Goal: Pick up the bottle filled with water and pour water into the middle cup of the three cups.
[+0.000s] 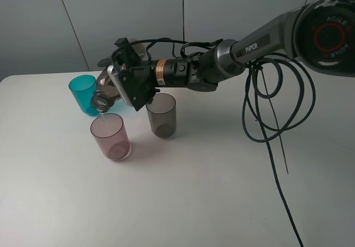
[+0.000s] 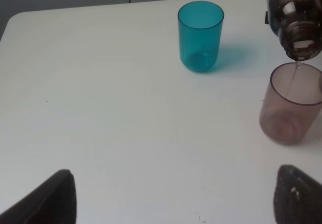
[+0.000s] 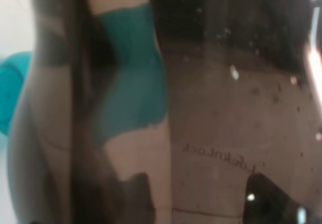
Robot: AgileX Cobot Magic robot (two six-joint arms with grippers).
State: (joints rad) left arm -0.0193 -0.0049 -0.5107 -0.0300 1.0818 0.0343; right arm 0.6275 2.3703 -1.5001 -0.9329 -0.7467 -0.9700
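My right gripper reaches across to the left and is shut on the smoky brown bottle. The bottle is tipped with its mouth down over the pink middle cup. A thin stream of water falls from the mouth into that cup. In the left wrist view the bottle neck hangs just above the pink cup, with the stream between them. The bottle's wall fills the right wrist view. The teal cup stands behind the pink cup and the grey cup to its right. My left gripper is open and empty, high over the table.
The white table carries all three cups near its back left. Black cables hang from the right arm over the table's right half. A grey wall stands behind the table.
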